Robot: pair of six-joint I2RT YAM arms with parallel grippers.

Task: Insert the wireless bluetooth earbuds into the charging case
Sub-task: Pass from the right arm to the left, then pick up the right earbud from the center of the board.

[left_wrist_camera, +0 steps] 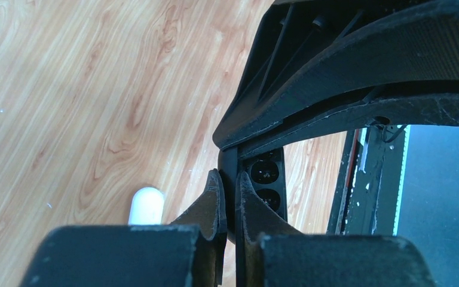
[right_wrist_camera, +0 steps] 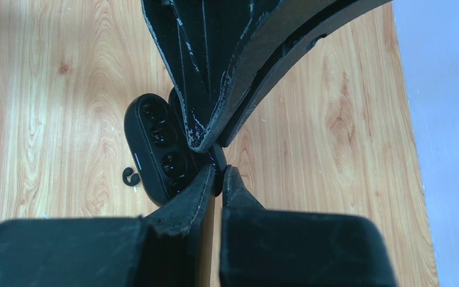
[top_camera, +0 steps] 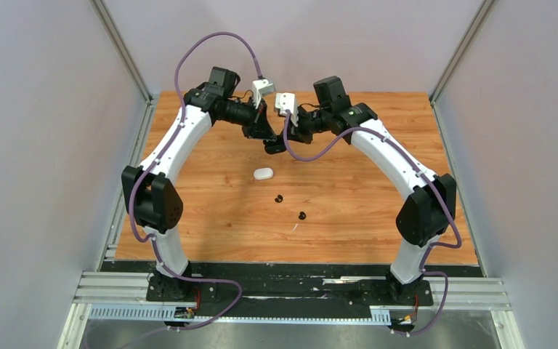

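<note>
A black charging case (top_camera: 275, 147) hangs open above the far middle of the table, held between both grippers. My left gripper (left_wrist_camera: 228, 180) is shut on a thin edge of it, the empty sockets (left_wrist_camera: 265, 172) just to its right. My right gripper (right_wrist_camera: 218, 171) is shut on the case's other half beside the socket tray (right_wrist_camera: 155, 143). In the top view the left gripper (top_camera: 267, 138) and the right gripper (top_camera: 290, 138) meet there. Two black earbuds (top_camera: 278, 198) (top_camera: 302, 215) lie loose on the table; one shows in the right wrist view (right_wrist_camera: 130, 176). No white buds show.
A closed white oval case (top_camera: 263, 174) lies on the wood just in front of the grippers, also seen in the left wrist view (left_wrist_camera: 146, 205). The wooden table (top_camera: 378, 218) is walled on three sides by grey panels.
</note>
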